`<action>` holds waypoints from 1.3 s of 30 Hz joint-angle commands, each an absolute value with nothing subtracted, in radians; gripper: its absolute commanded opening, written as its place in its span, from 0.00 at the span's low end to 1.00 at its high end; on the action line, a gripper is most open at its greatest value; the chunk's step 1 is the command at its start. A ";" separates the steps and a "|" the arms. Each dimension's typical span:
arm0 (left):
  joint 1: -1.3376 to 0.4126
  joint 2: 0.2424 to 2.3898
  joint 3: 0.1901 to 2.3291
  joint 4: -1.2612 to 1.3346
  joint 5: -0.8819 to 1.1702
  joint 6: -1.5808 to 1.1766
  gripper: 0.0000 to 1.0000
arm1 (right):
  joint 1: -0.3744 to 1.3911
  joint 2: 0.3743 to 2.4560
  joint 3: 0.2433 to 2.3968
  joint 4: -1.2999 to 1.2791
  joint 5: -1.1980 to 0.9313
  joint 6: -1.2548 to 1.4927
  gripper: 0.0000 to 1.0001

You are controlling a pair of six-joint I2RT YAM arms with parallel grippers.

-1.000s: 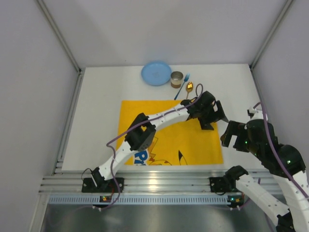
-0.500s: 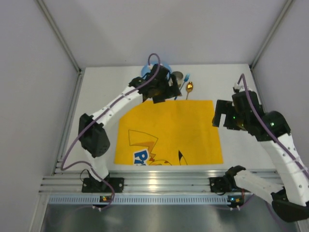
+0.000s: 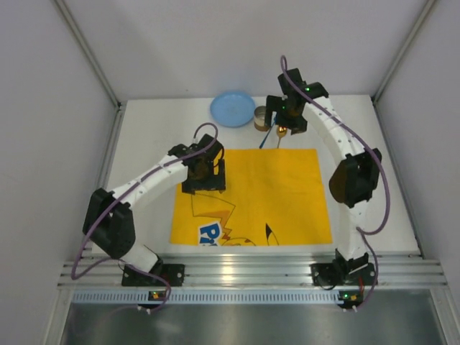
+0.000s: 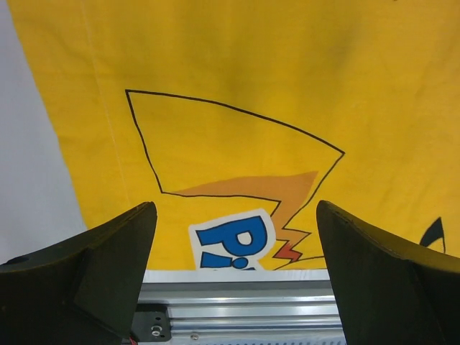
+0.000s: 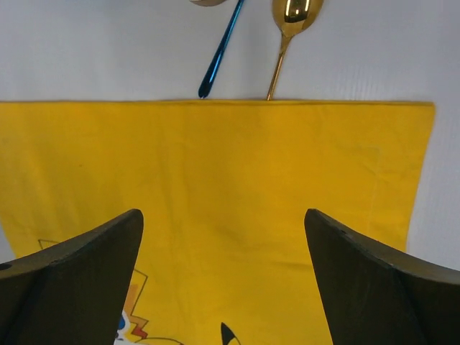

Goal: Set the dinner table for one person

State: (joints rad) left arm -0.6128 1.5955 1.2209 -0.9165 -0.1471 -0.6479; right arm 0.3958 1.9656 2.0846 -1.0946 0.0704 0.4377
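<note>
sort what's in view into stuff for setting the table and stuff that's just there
For the job: table, yellow placemat, blue plate, cup, blue fork, gold spoon.

Just there: metal rail along the near edge, grey walls.

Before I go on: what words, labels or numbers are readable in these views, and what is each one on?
"P": a blue letter outlined in white, printed on the placemat near its near edge. The letters after it cannot be made out.
Can: any label is too small to read.
No other text shows.
</note>
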 commanded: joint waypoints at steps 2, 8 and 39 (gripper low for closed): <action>-0.609 1.468 1.207 -0.930 -0.161 -0.591 0.98 | 0.359 2.136 2.249 -1.083 0.032 0.478 0.96; -0.597 1.414 1.207 -0.960 -0.143 -0.581 0.98 | 0.307 2.281 2.315 -1.080 0.023 0.511 0.87; -0.388 1.600 1.420 -1.032 -0.173 -0.508 0.98 | 0.361 2.569 2.436 -1.011 0.267 0.396 0.40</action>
State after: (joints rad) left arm -0.4065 1.6001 1.3804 -1.0073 -0.1555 -0.5209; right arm 0.3370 2.5416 2.3840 -1.0199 0.1928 0.4320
